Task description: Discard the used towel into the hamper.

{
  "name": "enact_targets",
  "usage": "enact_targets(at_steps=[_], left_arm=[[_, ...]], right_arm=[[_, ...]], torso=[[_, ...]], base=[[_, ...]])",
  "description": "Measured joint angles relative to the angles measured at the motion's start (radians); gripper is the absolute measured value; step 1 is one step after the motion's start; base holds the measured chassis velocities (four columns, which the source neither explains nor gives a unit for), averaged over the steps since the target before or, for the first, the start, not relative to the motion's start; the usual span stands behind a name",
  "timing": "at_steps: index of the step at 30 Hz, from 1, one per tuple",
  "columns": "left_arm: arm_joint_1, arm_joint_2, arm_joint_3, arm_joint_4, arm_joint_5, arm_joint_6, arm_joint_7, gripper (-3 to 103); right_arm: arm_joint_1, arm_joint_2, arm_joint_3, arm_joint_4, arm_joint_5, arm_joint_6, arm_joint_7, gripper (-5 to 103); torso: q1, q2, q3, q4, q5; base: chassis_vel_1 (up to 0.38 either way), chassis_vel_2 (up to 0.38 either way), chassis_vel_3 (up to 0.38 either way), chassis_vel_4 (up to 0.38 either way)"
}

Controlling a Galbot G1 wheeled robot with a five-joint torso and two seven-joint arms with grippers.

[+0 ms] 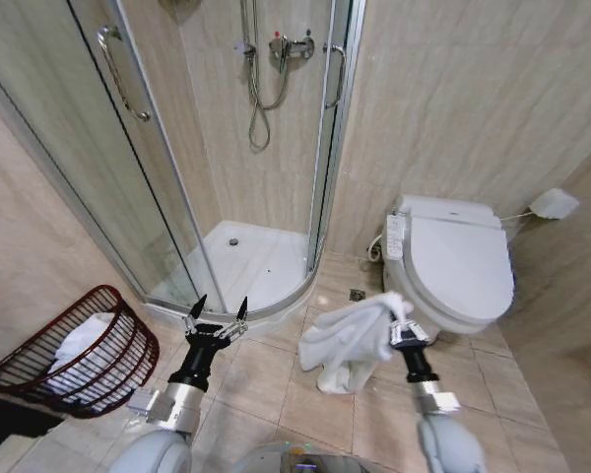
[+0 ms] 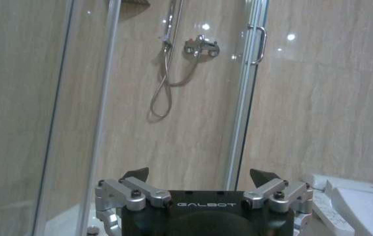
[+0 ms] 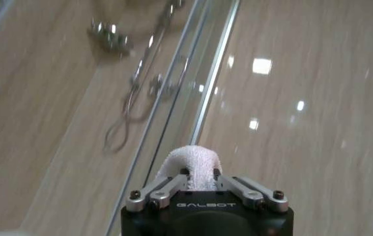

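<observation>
Left pincer (image 1: pixel 216 315) gapes wide, raised forward; right pincer (image 1: pixel 402 333) is clamped.

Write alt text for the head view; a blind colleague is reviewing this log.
The right gripper holds a white towel hanging above the tiled bathroom floor, in front of the toilet. The left gripper is open and empty, beside the red-brown hamper, which already contains white cloth, near the shower.

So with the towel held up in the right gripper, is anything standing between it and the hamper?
Yes: the left gripper is raised with its jaws open, between the towel clamped in the right gripper and the hamper at the robot's left. Otherwise only bare floor tiles lie between them. The hamper already holds something white.
</observation>
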Motion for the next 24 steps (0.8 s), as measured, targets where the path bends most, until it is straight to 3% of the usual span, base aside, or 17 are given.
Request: enact_targets(at_steps=[11, 21, 24], left_arm=[[0.0, 0.0, 0.0, 0.0, 0.0, 0.0, 0.0, 100], [0.0, 0.0, 0.0, 0.0, 0.0, 0.0, 0.0, 100], [0.0, 0.0, 0.0, 0.0, 0.0, 0.0, 0.0, 100]], right_arm=[[0.026, -0.104, 0.136, 0.322, 0.215, -0.108, 0.016, 8], [0.04, -0.188, 0.309, 0.334, 0.432, -0.122, 0.049, 8], [0.071, -0.242, 0.435, 0.331, 0.514, -0.122, 0.062, 8]], torso=[[0.0, 0.001, 0.0, 0.0, -0.0003], [0.001, 0.001, 0.001, -0.0001, 0.0003], [0.005, 0.01, 0.006, 0.0001, -0.0004]], base=[[0.0, 0.0, 0.0, 0.0], [0.0, 0.0, 0.0, 0.0], [0.0, 0.0, 0.0, 0.0]])
